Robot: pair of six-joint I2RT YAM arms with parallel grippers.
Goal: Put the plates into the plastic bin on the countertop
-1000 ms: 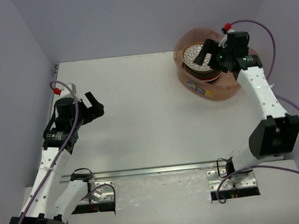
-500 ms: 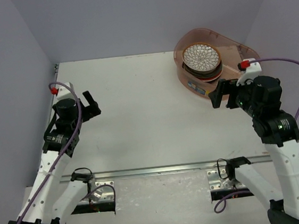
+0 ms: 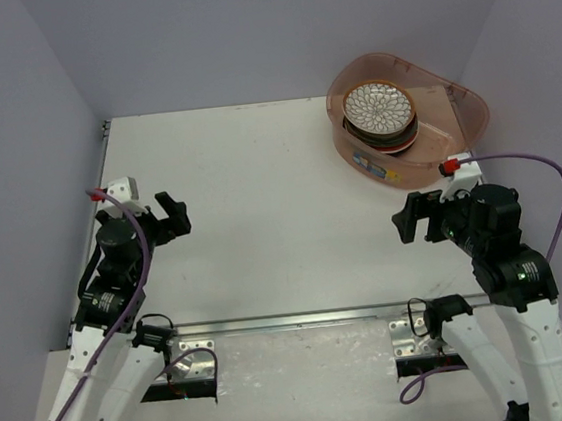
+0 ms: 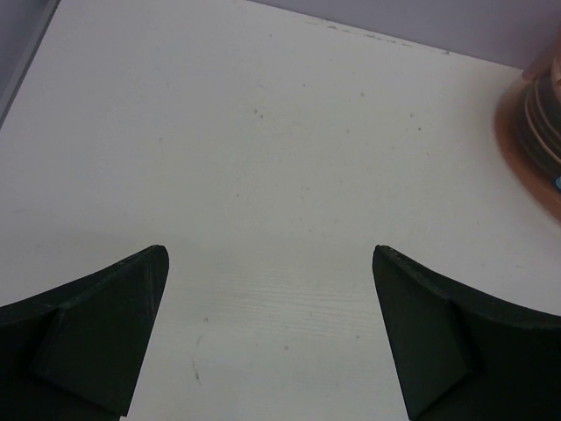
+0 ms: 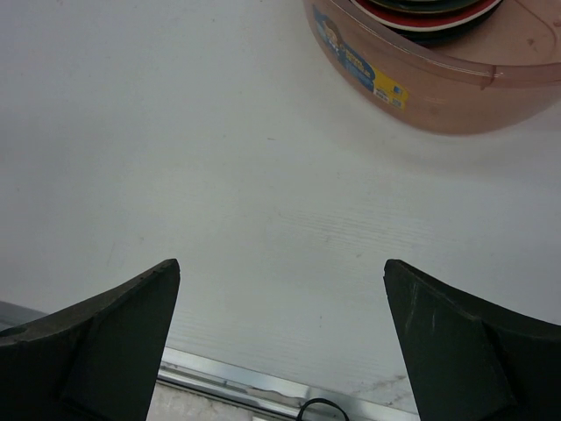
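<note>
Above the countertop [image 3: 279, 191], midway back at its left and right edges, the left gripper [image 3: 174, 214] and right gripper [image 3: 407, 217] hover with fingers spread, grasping nothing. At the far right corner, the plates [image 3: 379, 110] lie stacked inside the plastic bin [image 3: 463, 101], a lattice-patterned plate uppermost.

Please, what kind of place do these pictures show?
Probably a robot test cell, not a kitchen: plain lilac walls around a flat white tabletop, two white robot arms mounted at its metal front rail, and a translucent pinkish plastic bin of stacked patterned plates.
</note>
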